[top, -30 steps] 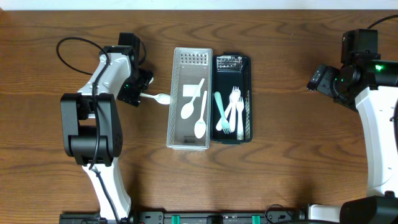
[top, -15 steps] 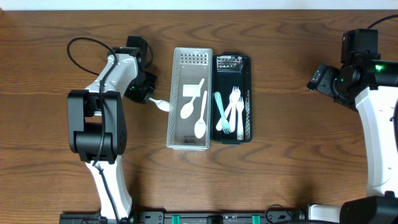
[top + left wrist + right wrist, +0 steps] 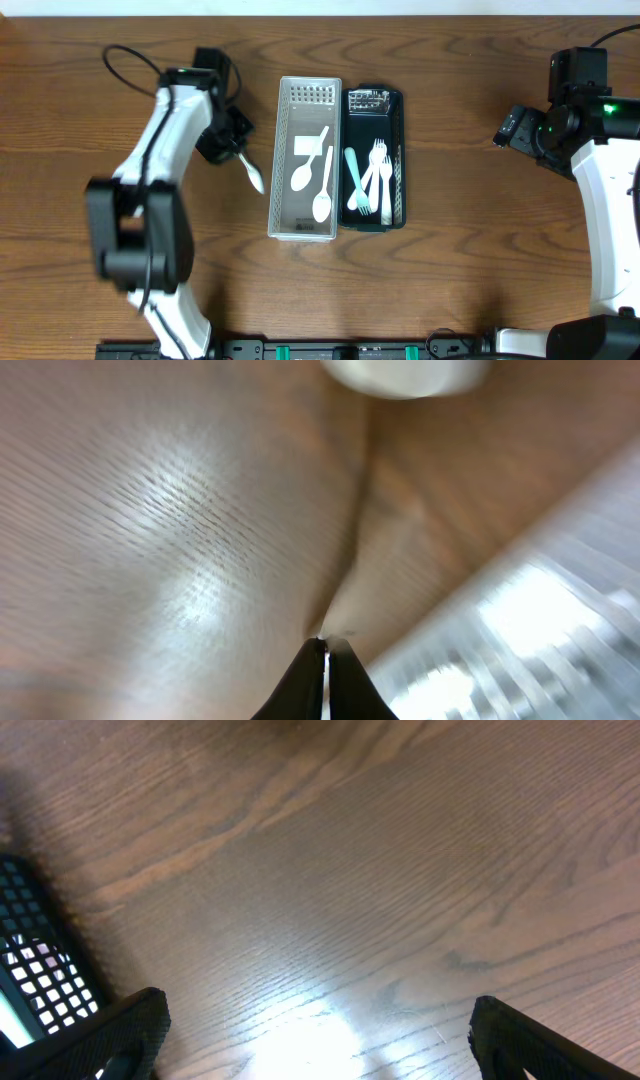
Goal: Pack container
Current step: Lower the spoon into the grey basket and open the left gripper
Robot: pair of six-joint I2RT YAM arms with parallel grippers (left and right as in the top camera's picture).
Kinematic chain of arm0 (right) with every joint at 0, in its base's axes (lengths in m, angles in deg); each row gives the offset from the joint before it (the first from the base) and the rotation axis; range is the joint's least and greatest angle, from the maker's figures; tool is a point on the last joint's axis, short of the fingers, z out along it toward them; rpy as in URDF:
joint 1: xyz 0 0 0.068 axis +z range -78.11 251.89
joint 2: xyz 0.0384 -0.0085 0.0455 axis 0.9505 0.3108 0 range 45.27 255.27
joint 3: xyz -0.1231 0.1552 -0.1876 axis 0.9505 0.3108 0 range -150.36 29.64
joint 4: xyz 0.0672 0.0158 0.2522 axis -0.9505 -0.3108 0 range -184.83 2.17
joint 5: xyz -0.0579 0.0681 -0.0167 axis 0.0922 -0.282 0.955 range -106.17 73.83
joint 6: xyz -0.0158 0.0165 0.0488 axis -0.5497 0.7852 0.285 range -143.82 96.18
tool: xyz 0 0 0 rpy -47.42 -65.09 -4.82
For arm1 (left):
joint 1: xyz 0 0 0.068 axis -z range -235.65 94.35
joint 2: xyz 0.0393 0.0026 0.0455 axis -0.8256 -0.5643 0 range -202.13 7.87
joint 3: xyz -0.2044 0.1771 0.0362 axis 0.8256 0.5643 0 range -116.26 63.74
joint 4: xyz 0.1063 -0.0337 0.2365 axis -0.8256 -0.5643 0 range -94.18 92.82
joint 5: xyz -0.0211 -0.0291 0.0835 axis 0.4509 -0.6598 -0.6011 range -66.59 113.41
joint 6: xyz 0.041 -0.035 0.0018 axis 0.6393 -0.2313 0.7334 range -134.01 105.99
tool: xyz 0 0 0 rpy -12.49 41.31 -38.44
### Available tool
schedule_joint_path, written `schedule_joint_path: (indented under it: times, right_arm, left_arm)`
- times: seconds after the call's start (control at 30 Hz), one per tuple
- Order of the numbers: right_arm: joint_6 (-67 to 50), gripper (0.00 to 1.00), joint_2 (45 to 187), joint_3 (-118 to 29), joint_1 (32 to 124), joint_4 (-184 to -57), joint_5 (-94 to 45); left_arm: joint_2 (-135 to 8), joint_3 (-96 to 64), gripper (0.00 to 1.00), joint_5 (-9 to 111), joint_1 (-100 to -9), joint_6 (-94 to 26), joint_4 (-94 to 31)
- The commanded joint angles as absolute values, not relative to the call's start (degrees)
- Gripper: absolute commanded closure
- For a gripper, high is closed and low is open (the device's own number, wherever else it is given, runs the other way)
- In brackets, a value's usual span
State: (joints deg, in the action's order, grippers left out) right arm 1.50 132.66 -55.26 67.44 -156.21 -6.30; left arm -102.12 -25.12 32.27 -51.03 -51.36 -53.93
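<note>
My left gripper (image 3: 236, 150) is shut on the handle of a white plastic spoon (image 3: 254, 176), which hangs just left of the white slotted basket (image 3: 276, 160), bowl end toward the front. In the blurred left wrist view the fingertips (image 3: 323, 658) pinch the thin handle, with the spoon's bowl (image 3: 405, 372) at the top and the basket (image 3: 530, 620) to the right. Two white spoons (image 3: 311, 175) lie in the basket. The black tray (image 3: 400, 110) beside it holds white forks (image 3: 379, 180) and a teal utensil (image 3: 353, 175). My right gripper (image 3: 505, 128) stands open over bare wood at the far right.
The right wrist view has wood grain between the open fingers (image 3: 110, 1035) and a corner of the black mesh tray (image 3: 30, 955) at the left edge. A black cable (image 3: 125, 60) loops by the left arm. Arm bases stand at the front.
The left gripper closed on the spoon's handle and swung it, so the spoon now points toward the front instead of at the basket. The right arm has not moved.
</note>
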Motion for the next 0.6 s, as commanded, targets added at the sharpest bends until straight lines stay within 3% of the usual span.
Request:
schedule_joint_path:
  times: [0.0, 0.23, 0.37, 0.5, 0.53, 0.57]
  right_arm:
    - [0.9, 0.01, 132.9, -55.0, 66.8, -156.4, -6.1]
    - [1.0, 0.01, 132.9, -55.0, 66.8, -155.9, -6.1]
    - [1.0, 0.01, 132.9, -55.0, 66.8, -155.8, -6.1]
    - [0.9, 0.01, 132.9, -55.0, 66.8, -155.8, -6.1]
    - [0.9, 0.01, 132.9, -55.0, 66.8, -155.8, -6.1]
    - [1.0, 0.01, 132.9, -55.0, 66.8, -155.8, -6.1]
  left_arm:
    - [-92.7, -25.4, 0.94, 32.4, -51.0, -34.9, -54.5]
    - [-82.9, -25.4, 0.94, 32.4, -44.7, -20.1, -55.2]
    - [-83.6, -25.4, 0.94, 31.9, -37.7, -19.1, -56.7]
    - [-83.9, -25.4, 0.94, 20.7, -32.8, -20.6, -57.8]
    - [-83.9, -25.4, 0.93, 16.8, -32.1, -21.1, -57.8]
    - [-83.9, -25.4, 0.83, 14.4, -32.1, -21.4, -57.8]
